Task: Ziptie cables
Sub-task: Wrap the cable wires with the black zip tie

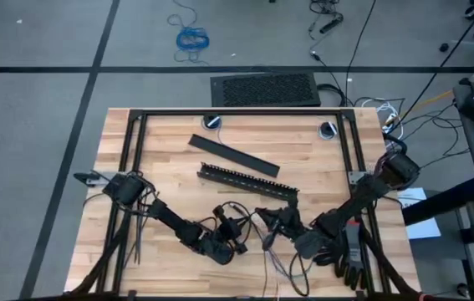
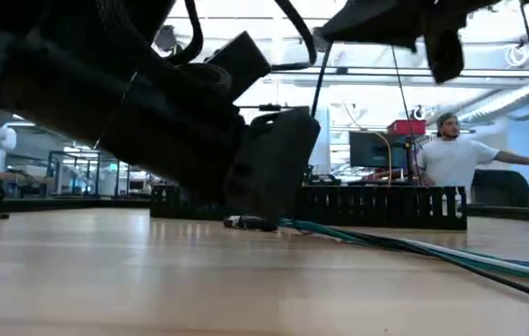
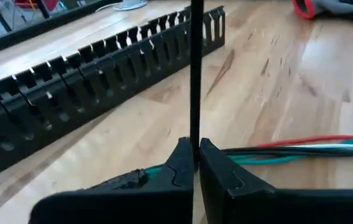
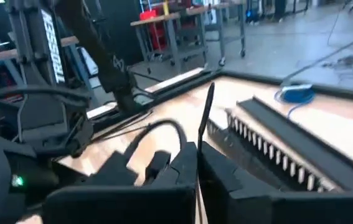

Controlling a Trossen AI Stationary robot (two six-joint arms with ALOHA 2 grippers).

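The cables [image 3: 301,149], thin green, pale, red and black wires, lie on the wood just beyond my left gripper [image 3: 195,149] and run toward the table's front [image 1: 277,266]. My left gripper [image 1: 237,238] is shut on a thin black ziptie [image 3: 195,74]. My right gripper [image 4: 199,152] is close beside it at the front middle [image 1: 273,227] and is shut on a thin black ziptie strip [image 4: 207,115]. Whether both hold the same strip, I cannot tell. Spare zipties [image 1: 136,238] lie at the front left. My left gripper pinches the ziptie [image 3: 195,140] between its two fingertips. The strip lies along the fingers and sticks straight out past them, clear of the wood, with the cables lying across just behind it. My right gripper pinches a ziptie strip [image 4: 201,144] between its two fingertips. The strip lies along the fingers, and its free end [image 4: 210,88] sticks out beyond them in the air.
The black slotted bar [image 1: 249,180] lies across the table's middle just beyond both grippers, with a flat black bar [image 1: 232,155] behind it. A black frame [image 1: 128,159] edges the table. A person [image 2: 451,159] stands in the room behind the table.
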